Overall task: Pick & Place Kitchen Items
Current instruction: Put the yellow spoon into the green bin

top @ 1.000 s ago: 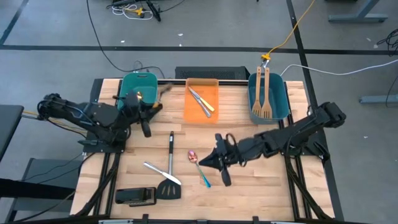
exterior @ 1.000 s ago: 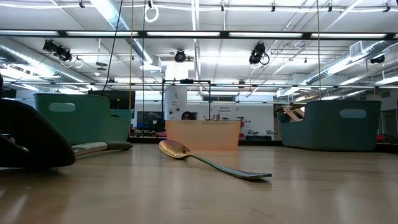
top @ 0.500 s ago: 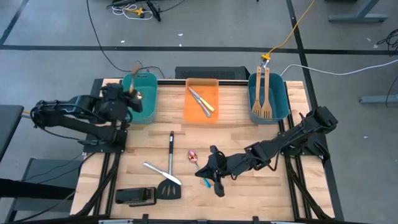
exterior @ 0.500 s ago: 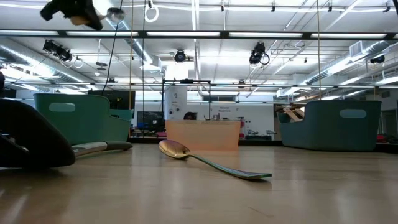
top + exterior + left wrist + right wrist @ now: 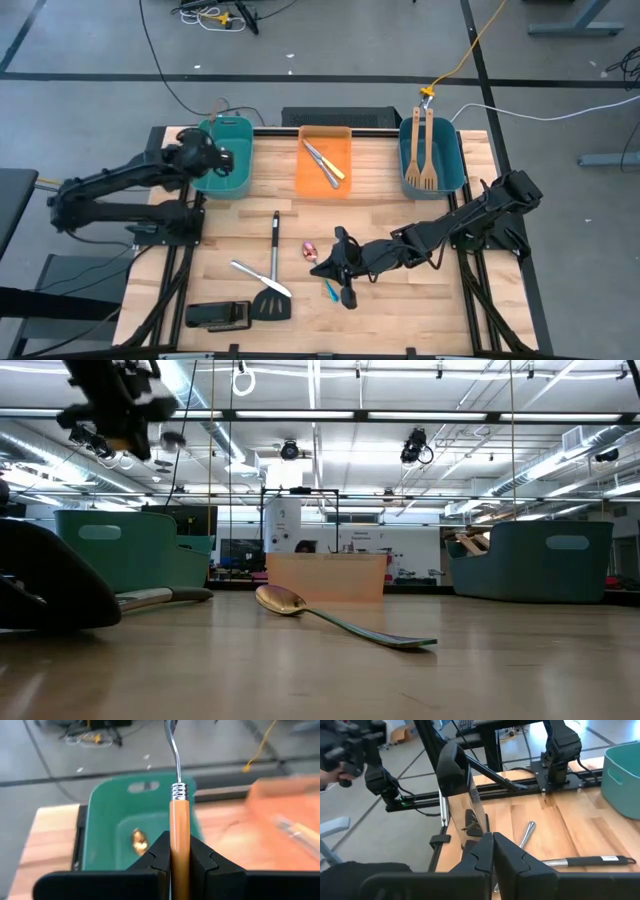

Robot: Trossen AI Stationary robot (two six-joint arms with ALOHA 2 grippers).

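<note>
My left gripper is high over the left teal bin, shut on a spoon with an orange handle. The spoon's bowl shows in the low view. A gold spoon lies in that bin. My right gripper is shut and high over the table. Its tips are above the middle of a blue-handled spoon. That spoon lies flat on the wood with its bowl toward the far side. My left gripper pinches the spoon's orange handle between its two fingers. The spoon runs on forward along the fingers, its steel neck beyond them. It is lifted clear above the bin. My right gripper does not touch the blue-handled spoon.
An orange bin at the far middle holds silver cutlery. The right teal bin holds two wooden spatulas. A black spatula, a silver knife and a black block lie near the left front.
My left gripper has come down with the spoon and gone toward the far left, from beside the left teal bin to above it, turning as it went. My right gripper has moved toward the table's left and near edges, to above the blue-handled spoon, which has not moved.
</note>
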